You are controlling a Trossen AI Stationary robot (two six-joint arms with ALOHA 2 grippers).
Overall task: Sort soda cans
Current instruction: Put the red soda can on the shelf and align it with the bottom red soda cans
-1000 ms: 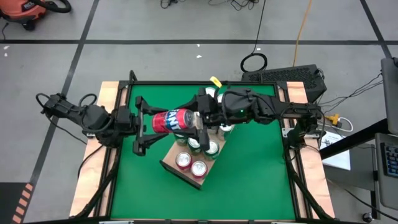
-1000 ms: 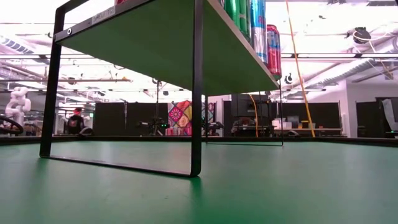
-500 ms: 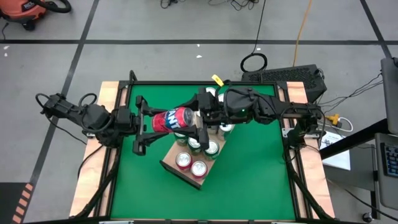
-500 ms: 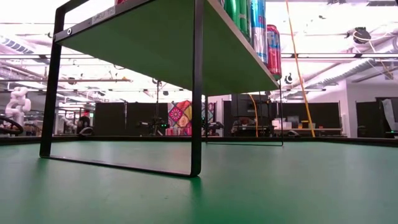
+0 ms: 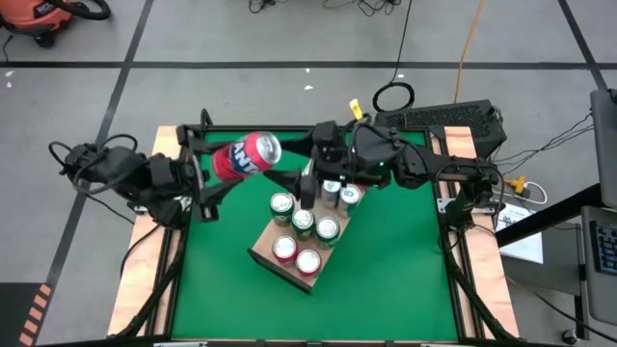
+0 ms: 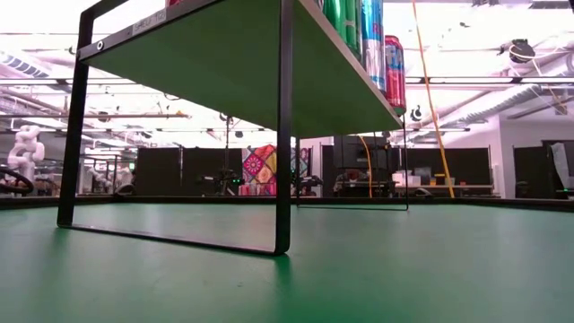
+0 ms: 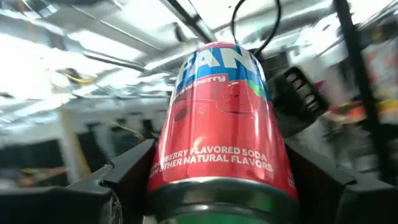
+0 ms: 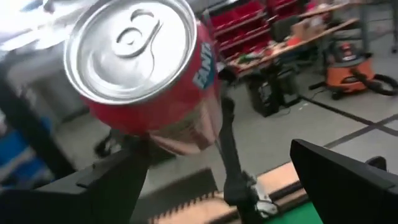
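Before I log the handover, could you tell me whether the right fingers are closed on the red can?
No: the red can sits between the left gripper fingers, while the right gripper hangs apart, open.

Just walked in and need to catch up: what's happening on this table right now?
The left gripper holds a red soda can in the air over the table's far left. The right gripper is open and off the can, above the other cans standing on the wooden board.
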